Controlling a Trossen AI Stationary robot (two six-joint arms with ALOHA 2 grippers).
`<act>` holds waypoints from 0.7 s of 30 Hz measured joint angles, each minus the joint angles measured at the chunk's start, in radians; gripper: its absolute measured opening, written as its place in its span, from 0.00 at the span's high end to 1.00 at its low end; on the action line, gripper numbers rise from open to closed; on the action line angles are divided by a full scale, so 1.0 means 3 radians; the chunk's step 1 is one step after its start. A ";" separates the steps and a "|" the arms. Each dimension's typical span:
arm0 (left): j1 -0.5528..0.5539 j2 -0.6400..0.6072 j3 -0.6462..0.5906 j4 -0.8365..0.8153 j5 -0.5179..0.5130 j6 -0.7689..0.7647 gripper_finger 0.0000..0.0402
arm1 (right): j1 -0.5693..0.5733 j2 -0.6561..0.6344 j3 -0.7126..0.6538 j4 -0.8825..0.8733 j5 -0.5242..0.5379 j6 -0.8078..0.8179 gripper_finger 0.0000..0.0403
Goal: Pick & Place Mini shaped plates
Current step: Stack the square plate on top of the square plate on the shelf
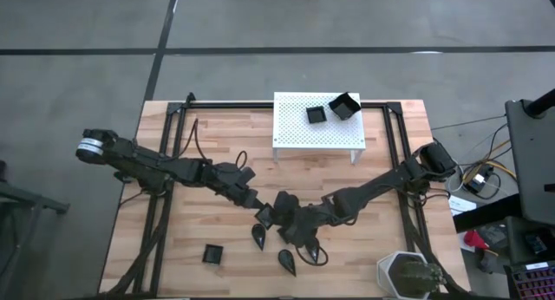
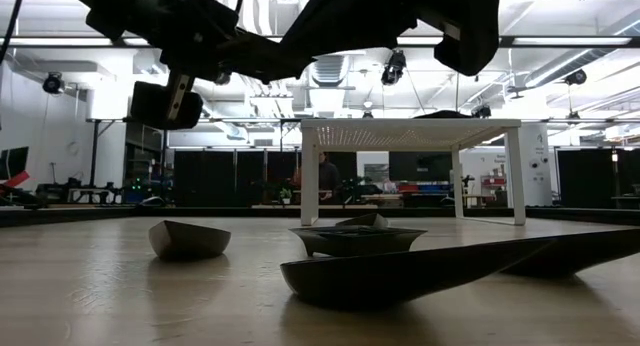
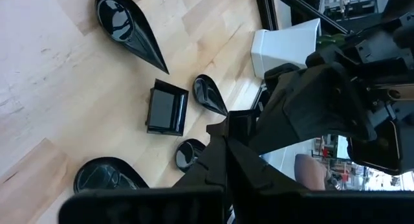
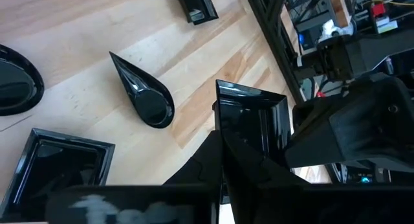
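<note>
From above, both dark grippers meet mid-table — the left gripper (image 1: 257, 202) pressed together, the right gripper (image 1: 284, 206) pinching a small glossy black square plate (image 1: 284, 202); two more sit on the white perforated metal stand (image 1: 295, 135). The right wrist view shows the plate (image 4: 249, 123) clamped at its rim.

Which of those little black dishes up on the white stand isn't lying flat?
The square dish at the stand's back right corner: it sits tilted, while the smaller square dish beside it lies flat.
</note>
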 joint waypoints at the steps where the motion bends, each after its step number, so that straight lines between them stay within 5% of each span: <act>1: 0.0000 0.0000 0.0000 0.0000 0.0000 0.0001 1.00 | 0.0000 0.0000 0.0000 -0.0011 0.0001 -0.0040 0.98; 9: 0.0000 0.0001 -0.0003 -0.0001 0.0009 0.0061 1.00 | 0.0008 0.0000 0.0000 -0.0007 0.0007 -0.0063 0.97; 21: -0.0001 0.0001 -0.0005 0.0017 0.0032 0.0062 1.00 | 0.0004 0.0000 -0.0001 0.0018 0.0116 -0.0076 0.76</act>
